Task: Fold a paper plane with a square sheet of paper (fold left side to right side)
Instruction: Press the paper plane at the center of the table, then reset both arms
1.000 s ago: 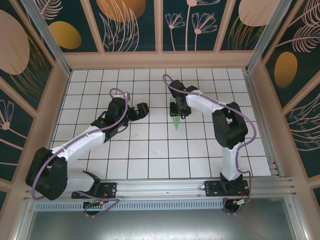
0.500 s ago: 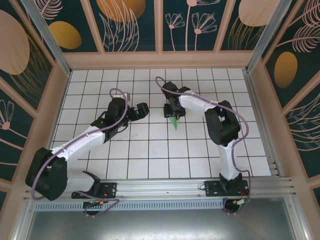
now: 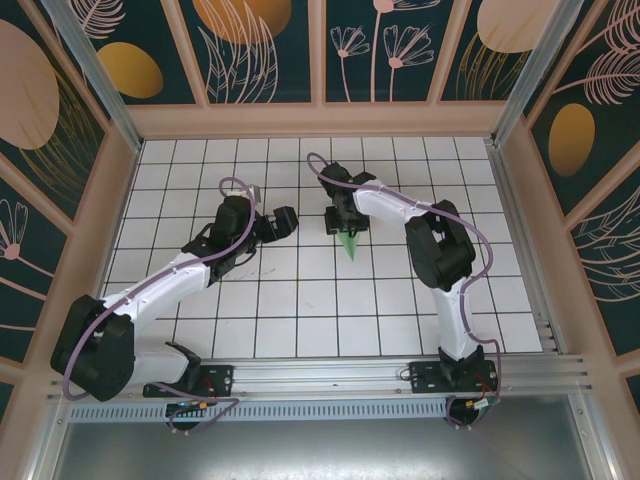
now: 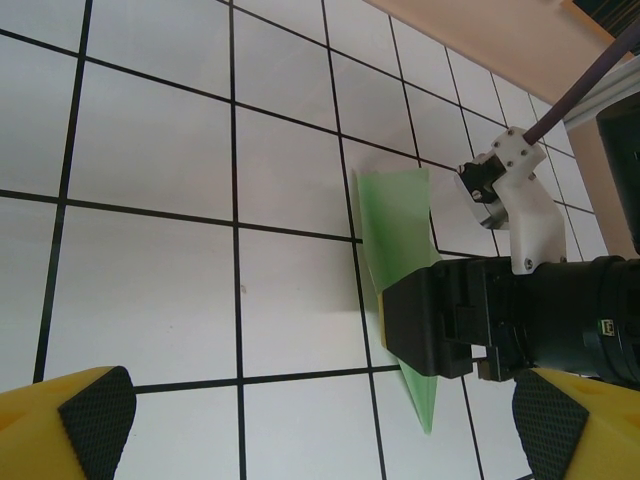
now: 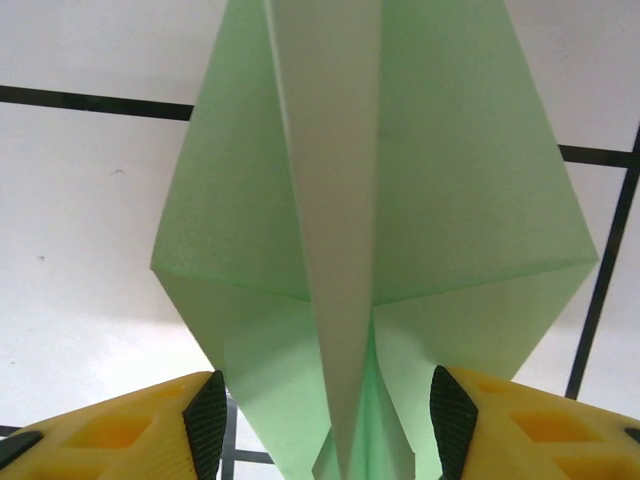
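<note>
Paper plane (image 3: 349, 244) (image 4: 398, 225) (image 5: 400, 200), one slim light green dart, lies flat on a white tiled table (image 3: 300, 300) with black grid lines, boxed in by dark teal walls (image 3: 265, 50) painted with peach leaves and orange ovals. It sits directly under the right hand (image 3: 338, 218) (image 5: 328, 425), whose fingers (image 5: 205, 420) are partly spread to either side of the raised centre fold without pinching it, though I cannot tell whether their pads brush the flaps. Of the two hands, the left hand (image 3: 283, 220) (image 4: 320, 415) hangs spread wide with nothing in it, the plane off to its side and apart from it.
</note>
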Controlling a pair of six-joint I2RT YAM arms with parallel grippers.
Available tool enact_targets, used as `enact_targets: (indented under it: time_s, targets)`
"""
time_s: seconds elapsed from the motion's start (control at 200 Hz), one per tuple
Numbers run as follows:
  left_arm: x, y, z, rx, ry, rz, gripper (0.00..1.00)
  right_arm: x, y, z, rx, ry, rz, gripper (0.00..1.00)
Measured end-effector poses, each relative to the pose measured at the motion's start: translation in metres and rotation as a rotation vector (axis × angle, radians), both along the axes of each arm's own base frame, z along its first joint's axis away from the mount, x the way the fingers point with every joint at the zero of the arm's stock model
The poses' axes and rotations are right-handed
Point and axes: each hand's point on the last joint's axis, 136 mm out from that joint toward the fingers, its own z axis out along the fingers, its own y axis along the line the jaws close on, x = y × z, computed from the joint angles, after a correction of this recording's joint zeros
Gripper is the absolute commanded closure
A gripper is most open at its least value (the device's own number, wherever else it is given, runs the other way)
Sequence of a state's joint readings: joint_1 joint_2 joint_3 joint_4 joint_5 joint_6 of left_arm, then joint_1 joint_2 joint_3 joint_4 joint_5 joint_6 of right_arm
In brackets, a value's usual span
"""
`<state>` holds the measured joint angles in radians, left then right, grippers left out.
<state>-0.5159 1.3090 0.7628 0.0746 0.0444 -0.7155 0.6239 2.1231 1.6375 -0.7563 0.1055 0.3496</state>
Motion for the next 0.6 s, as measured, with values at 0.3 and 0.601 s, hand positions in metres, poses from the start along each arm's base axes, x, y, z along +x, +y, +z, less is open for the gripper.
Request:
enact_targets:
  time_s: [0.3, 0.601]
  targets:
    - [0.0, 0.0, 0.0, 0.0, 0.0, 0.0, 0.02, -0.005, -0.005, 0.024, 0.027, -0.036, -0.002, 0.38]
    - [0.002, 0.003, 0.0, 0.01, -0.005, 0.017, 0.01, -0.015, -0.023, 0.064, 0.08, -0.108, -0.023, 0.33]
